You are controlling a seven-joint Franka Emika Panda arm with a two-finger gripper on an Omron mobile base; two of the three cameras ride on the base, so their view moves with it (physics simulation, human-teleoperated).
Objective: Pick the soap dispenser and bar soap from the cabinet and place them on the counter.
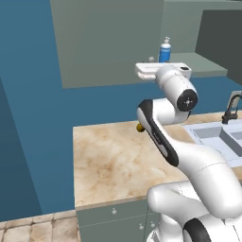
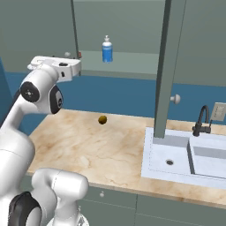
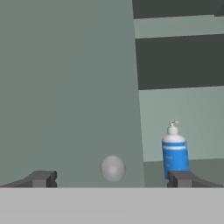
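Pincer (image 3: 109, 179) released, jaws spread wide and empty. Soap dispenser (image 3: 175, 152) stands upright on cabinet (image 3: 70, 87) shelf, ahead and right of the pincer. Probably light, rigid, slick plastic; grip the blue body, not the pump.

The soap dispenser (image 3: 175, 153) was blue with a white pump top and a pale band. The cabinet (image 1: 108, 38) was grey-green, its knob (image 3: 113, 168) pale grey. The table (image 2: 92, 145) showed beige-and-tan marbling; a small ball (image 2: 102, 119) on it was dark yellow. The wall (image 1: 33, 118) was blue.
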